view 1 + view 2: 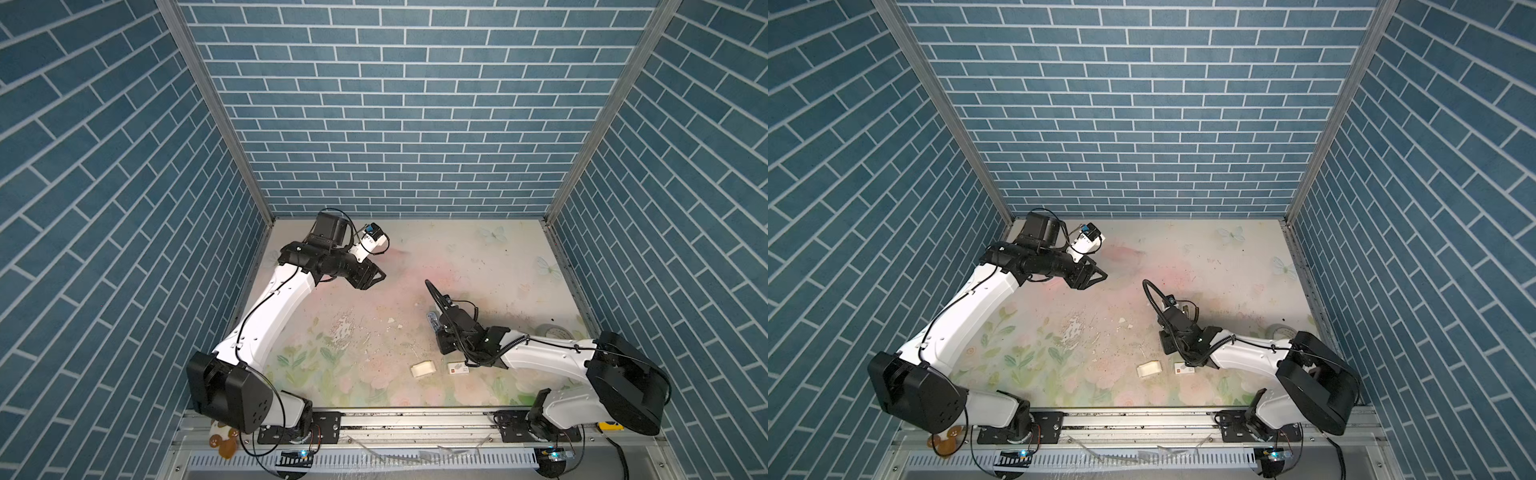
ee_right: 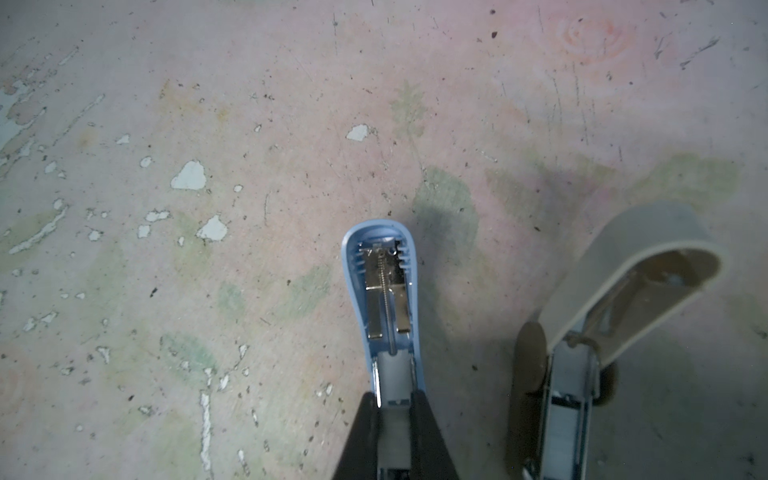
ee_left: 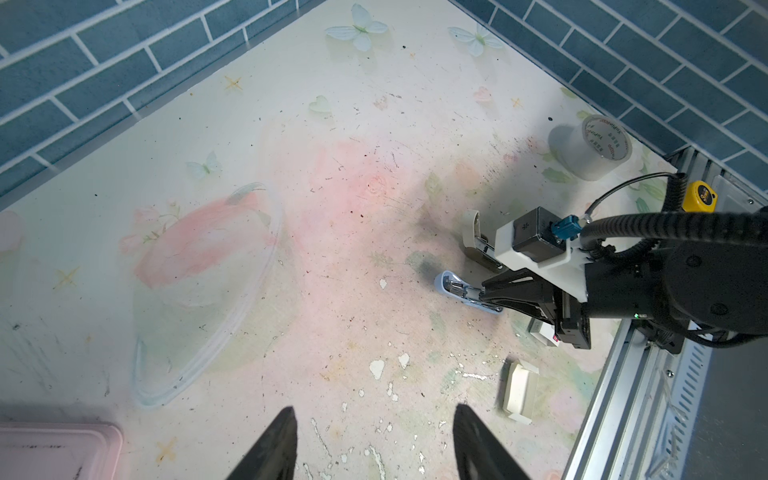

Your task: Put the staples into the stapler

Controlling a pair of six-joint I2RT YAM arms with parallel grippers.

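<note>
A blue stapler lies folded open on the table, its spring and metal channel showing; it also shows in a top view and the left wrist view. My right gripper is shut on a pale grey strip of staples, which lies in line with that channel. The white card tray and red-marked sleeve rest nearer the front edge. My left gripper hangs open and empty above the back left of the table.
A beige stapler with a brown base stands open right beside the blue one. A grey tape roll sits by the right wall, a yellow tape measure on the front rail. A pink tray corner shows under the left arm.
</note>
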